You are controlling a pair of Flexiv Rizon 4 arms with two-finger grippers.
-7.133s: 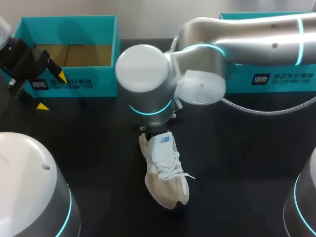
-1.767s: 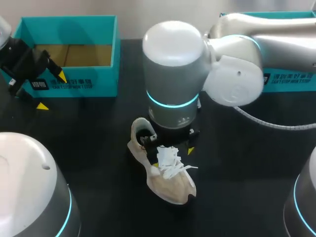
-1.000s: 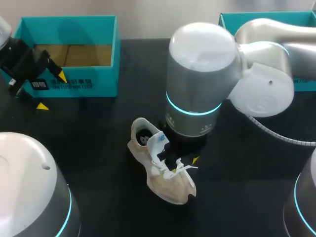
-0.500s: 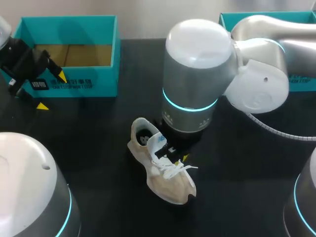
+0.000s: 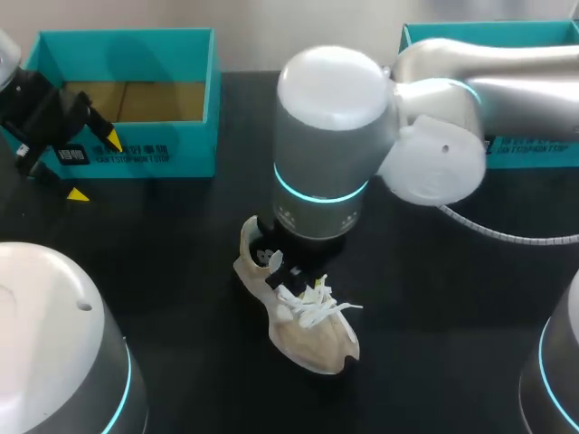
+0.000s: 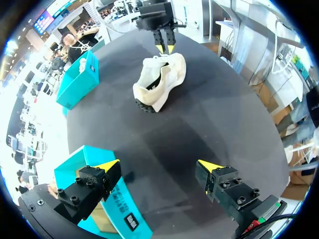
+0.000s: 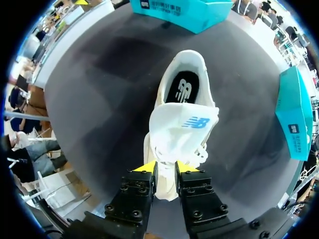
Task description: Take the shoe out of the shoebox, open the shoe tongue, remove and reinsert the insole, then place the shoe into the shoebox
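Pinches the white fabric tongue (image 7: pixel 182 127) of the cream lace-up sneaker (image 5: pixel 312 339), out on the black table (image 5: pixel 181 235) before the teal cardboard shoebox (image 5: pixel 136 154), in the almost-closed right gripper (image 7: pixel 166 169), likely to bare the black insole (image 7: pixel 182 89); holds the left gripper (image 6: pixel 158 165) wide open, empty.

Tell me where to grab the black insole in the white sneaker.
Pinch the black insole at its heel end, from above through the opening: the white sneaker sits upright, and its tongue, held by the right gripper, leans toward the heel.
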